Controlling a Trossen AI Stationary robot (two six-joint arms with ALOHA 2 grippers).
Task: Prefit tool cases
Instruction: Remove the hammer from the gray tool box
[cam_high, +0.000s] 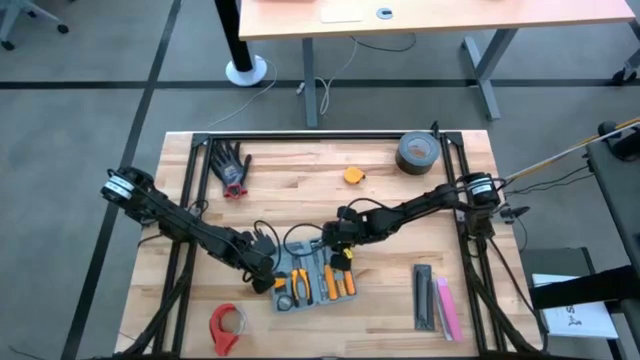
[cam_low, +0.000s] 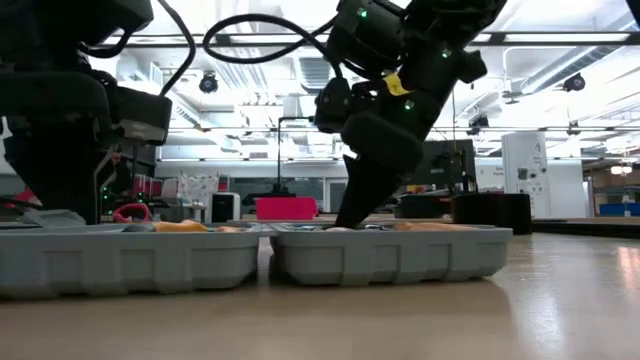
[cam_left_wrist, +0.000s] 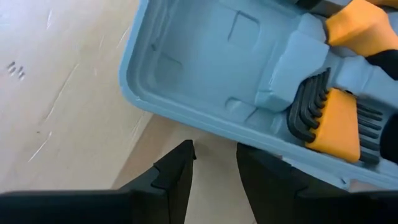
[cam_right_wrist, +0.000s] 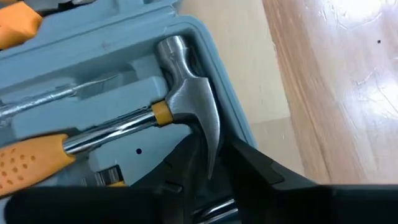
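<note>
The left arm is stretched from the table's left edge toward the middle front, its wrist lowered close to the tabletop. The left gripper (cam_left_wrist: 214, 168) is held just above the surface with its two fingers (cam_left_wrist: 177, 171) slightly parted. The right arm is extended from the right edge toward the centre, bent downward at the wrist. The right gripper (cam_right_wrist: 208, 165) is pointed steeply down, fingers narrowly apart.

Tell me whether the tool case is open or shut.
Open. The tool case lies spread flat on the table, both halves side by side in the low view, its inner tray exposed with a hammer and hex keys showing.
</note>
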